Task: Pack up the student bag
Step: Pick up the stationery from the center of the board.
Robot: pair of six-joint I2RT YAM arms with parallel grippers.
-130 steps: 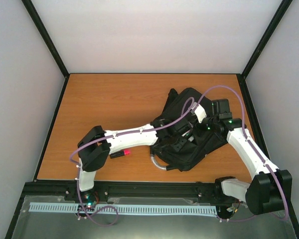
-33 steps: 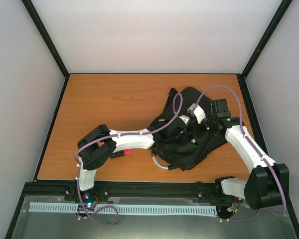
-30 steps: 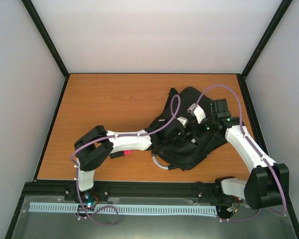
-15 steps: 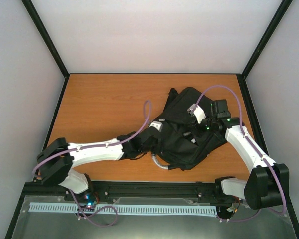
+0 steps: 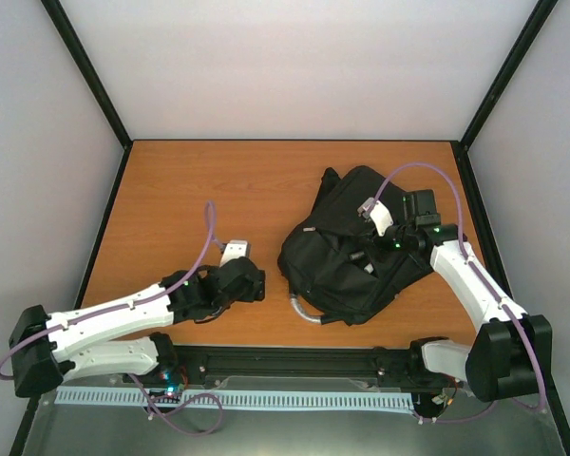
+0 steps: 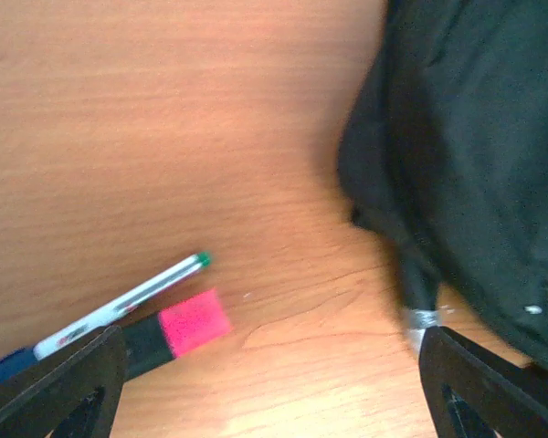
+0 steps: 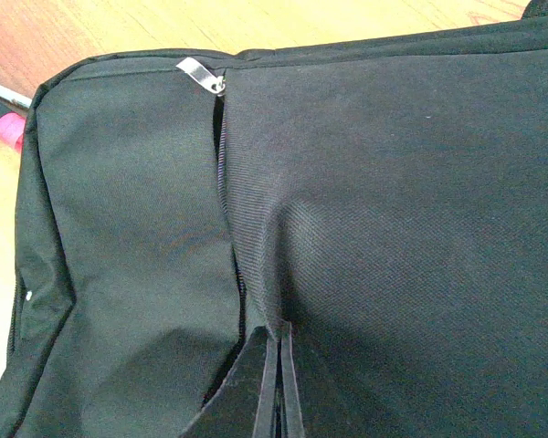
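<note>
1. Orange wood table (image 5: 171, 190), grey walls round it, 2 arms bolted at the near edge.
2. Far left: left gripper (image 5: 242, 280) is low over the table w/ jaws spread wide and nothing btwn them. Its 2 fingers (image 6: 64, 383) sit at opp. bottom corners of the wrist cam.
3. In front of it: 1 pen (image 6: 128, 301), white barrel w/ green tip, and 1 highlighter (image 6: 178, 328), pink + black. They lie side by side on the table, near the left-hand finger.
4. Centre-right: 1 student bag (image 5: 342, 256), black, lying on the right half of the table, apart from pen + highlighter. 1 grey loop handle (image 5: 302, 312) pokes out at its near edge.
5. On the bag: 1 silver zip pull (image 7: 199, 75) at the top of a pocket zip, w/ the slit gaping a bit.
6. Right: right gripper (image 7: 279, 401) is on top of the bag, jaws pinched tight on a raised ridge of bag fabric.
</note>
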